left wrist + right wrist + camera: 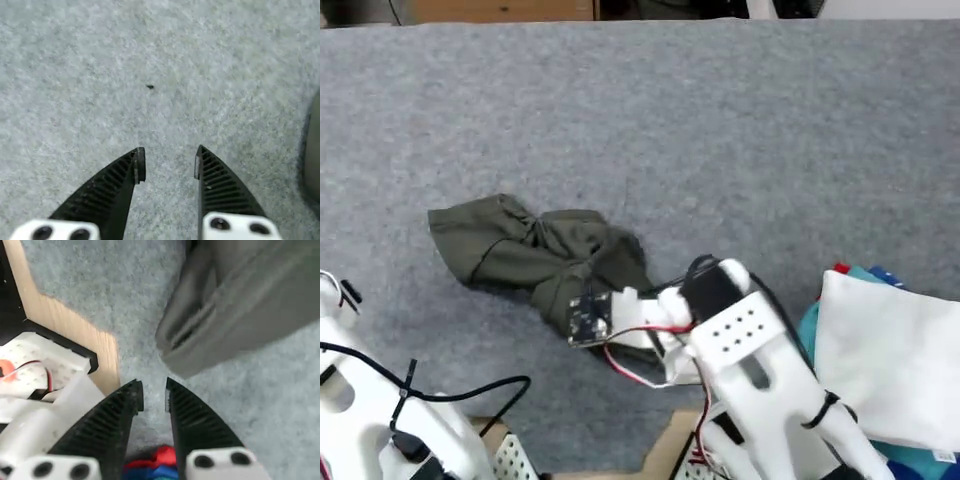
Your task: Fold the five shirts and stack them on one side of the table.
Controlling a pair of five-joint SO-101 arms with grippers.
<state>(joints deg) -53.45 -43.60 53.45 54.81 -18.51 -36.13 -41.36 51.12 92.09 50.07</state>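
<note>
The green shirt (pixel 535 255) lies bunched up near the middle of the table (pixel 720 120), a bit to the left. It looks soft, light and floppy, so I think a thick hem is the best place to pinch. My right gripper (pixel 154 395) hangs low by its near right edge, fingers a little apart, holding nothing. My left gripper (pixel 170 162) is partly open over bare table. The folded pile (pixel 890 360) sits near right.

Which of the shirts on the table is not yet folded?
The crumpled olive-green shirt lying alone in the middle. The others sit flat in a pile at the high view's right edge, a folded white shirt on top.
</note>
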